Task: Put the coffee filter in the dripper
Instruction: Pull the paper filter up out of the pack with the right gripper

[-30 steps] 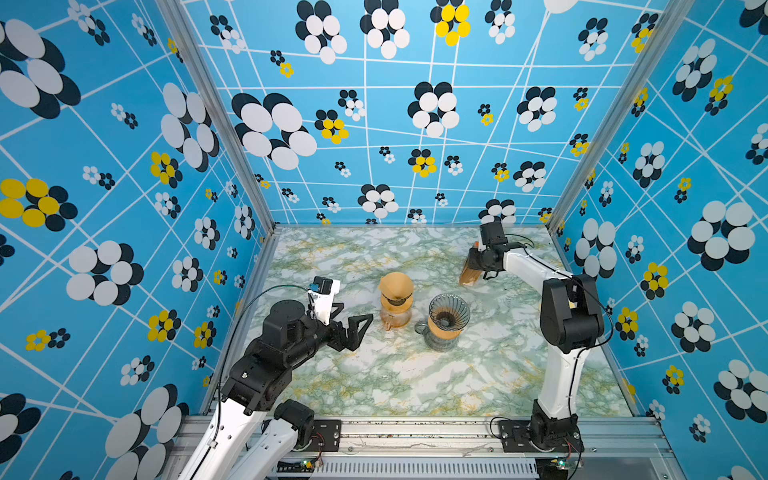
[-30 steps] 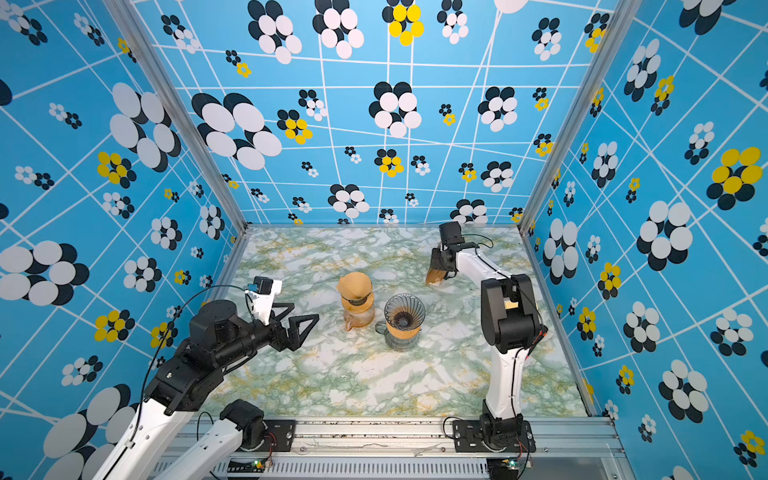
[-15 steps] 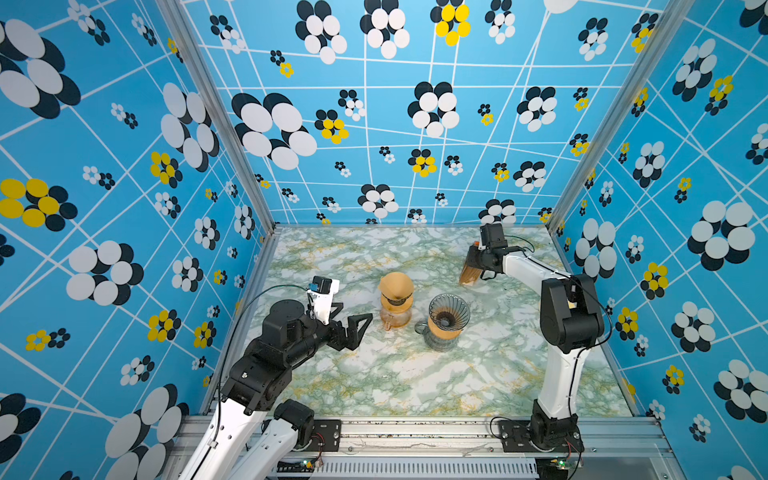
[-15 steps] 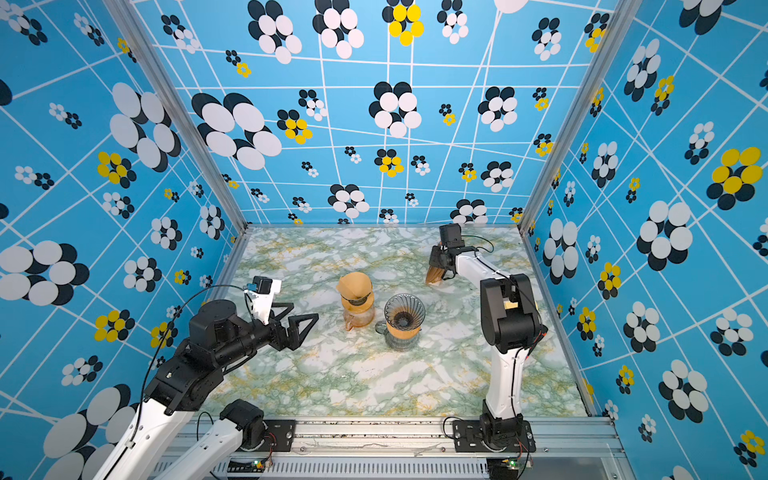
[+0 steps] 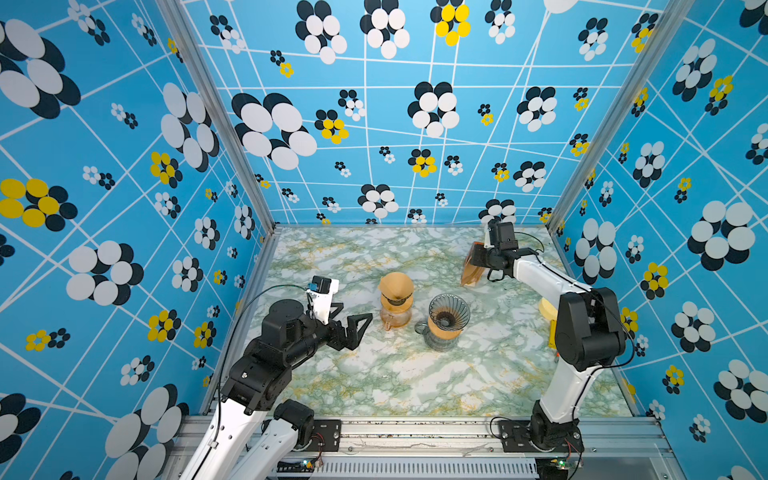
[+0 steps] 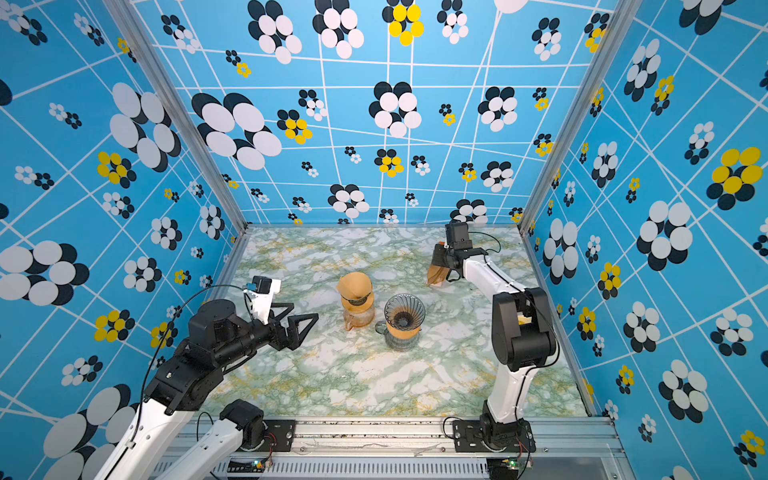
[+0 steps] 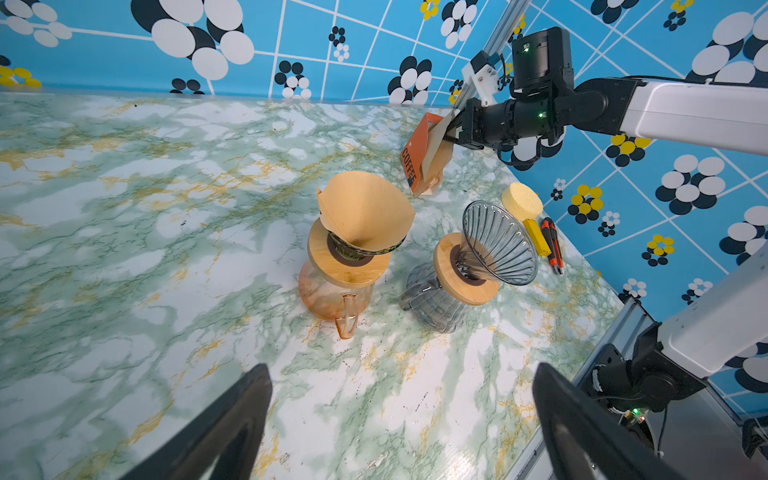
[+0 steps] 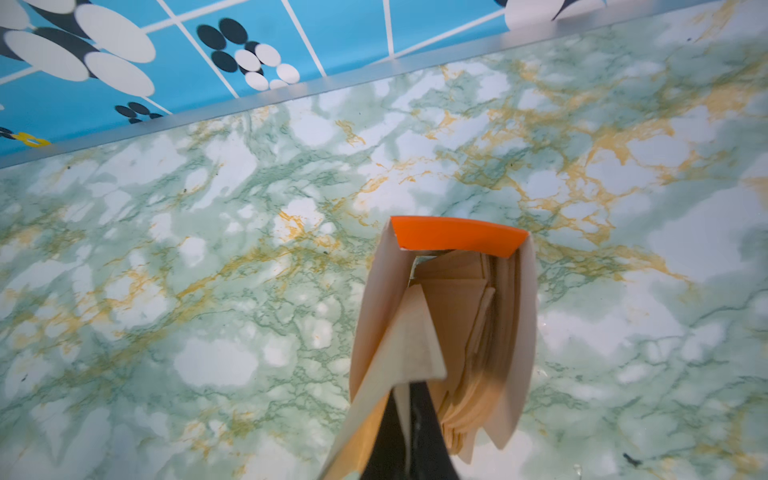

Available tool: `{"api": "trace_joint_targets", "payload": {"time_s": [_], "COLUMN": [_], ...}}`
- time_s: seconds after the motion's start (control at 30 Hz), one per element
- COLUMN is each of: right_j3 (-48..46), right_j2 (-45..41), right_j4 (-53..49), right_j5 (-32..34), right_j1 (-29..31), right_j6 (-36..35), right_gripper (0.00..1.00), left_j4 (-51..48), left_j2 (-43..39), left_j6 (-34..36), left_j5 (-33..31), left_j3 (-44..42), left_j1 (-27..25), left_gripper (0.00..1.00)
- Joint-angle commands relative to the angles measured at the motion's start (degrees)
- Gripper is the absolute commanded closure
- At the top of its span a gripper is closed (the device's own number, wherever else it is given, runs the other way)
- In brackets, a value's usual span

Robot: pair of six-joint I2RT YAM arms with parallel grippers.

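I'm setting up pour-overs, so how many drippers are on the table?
2. The lined dripper, holding a paper filter, sits on the amber carafe; the empty dripper sits on the grey carafe beside it.

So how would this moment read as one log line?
left hand open, empty | right hand shut at filter box mouth | grey dripper empty | other dripper holds filter

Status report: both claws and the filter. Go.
Left claw open, hovering near amber carafe. Right claw shut on paper at filter box mouth; filter or flap unclear. Grey dripper empty, nothing blocking it.
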Motion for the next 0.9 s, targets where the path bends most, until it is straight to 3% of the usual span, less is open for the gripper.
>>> {"api": "trace_joint_targets", "payload": {"time_s": [0.0,0.27,0.47,0.87], "right_j3": [-1.77,-4.31,-0.03,7.18], "right_j2": [-4.04,-14.1,-20.38,-26.43], "right_j4": [-2.24,-7.72,-18.49,-38.53], "right_j5": [-0.46,-1.14,-3.33,-22.5], "right_j1": [-0.24,-0.24,-0.22,-0.08], "right_j6": [-1.94,-3.9,-6.38,-7.58], "right_gripper": [0.99,0.99,0.99,1.0], "left_j4": [2.02,2.39,3.16,3.28], "left_j2": [0.07,0.26,0.59,1.23], "left_j6": [-0.28,-0.75,-1.3,-1.57], "left_j5": [1.3,1.39,2.07,3.81], "left_j3": [-1.01,-1.08,-1.15,-0.91], "left_j1": [0.51,0.54,0.73,1.82], "left_gripper": [0.01,0.01,0.01,0.01]}}
